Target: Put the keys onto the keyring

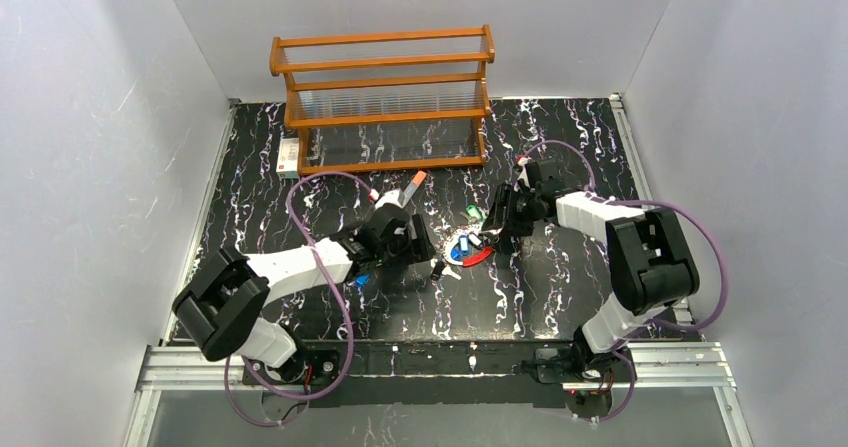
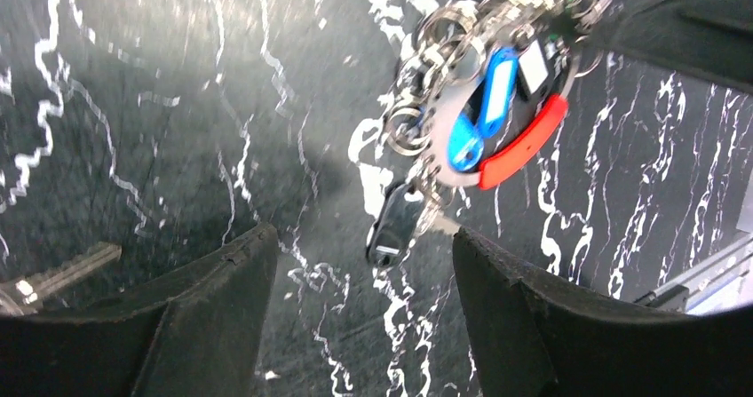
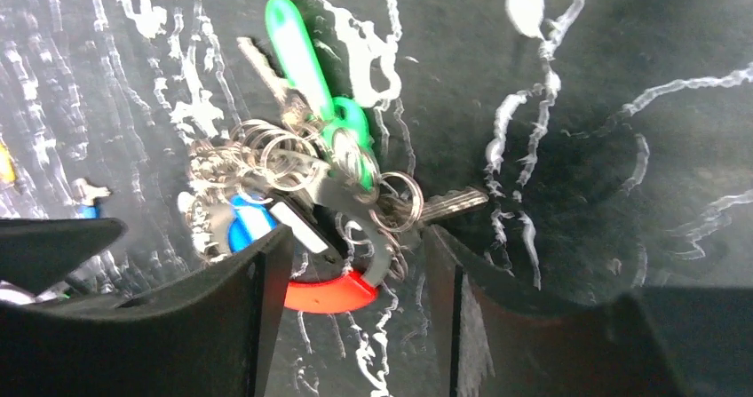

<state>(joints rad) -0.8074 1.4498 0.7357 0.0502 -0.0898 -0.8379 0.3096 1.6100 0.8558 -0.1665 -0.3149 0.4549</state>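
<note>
A: What's the biggest thing there?

B: The worktop [image 1: 560, 297], a glossy black slab veined in white like marble. At its far edge stands a rack [image 1: 385, 97] of orange-brown wooden rails with clear ribbed panels between them.

A: And the arms?

B: The arms [image 1: 290, 267] have white shells and black joints. The left end effector [image 1: 428, 252] has its matte black, wedge-shaped fingers [image 2: 222, 317] spread, with the black key fob between them. The right end effector [image 3: 355, 242] is spread too, its fingers standing either side of the red section of the keyring [image 3: 324, 292]. I can't tell whether either finger touches it.

A: Where does the ring lie?

B: Flat, near the middle of the worktop, between the two end effectors. It is a thin whitish loop with one thick, smooth red arc. The keys [image 3: 297, 51] are heaped on and around it, with bright metal blades and glossy plastic heads in green and blue. They are tangled with a cluster of small wire split rings [image 3: 266, 153]. A black fob [image 2: 391, 224] lies just beside the loop, on the left arm's side.

A: Anything loose?

B: One metal key [image 2: 67, 271] lies flat, well apart from the heap, beside a left finger.

A: Room to move?

B: There is open marble in front of the heap and to its right. White walls [image 1: 100, 117] close in three sides, and an aluminium rail [image 1: 440, 362] runs along the near edge.
</note>
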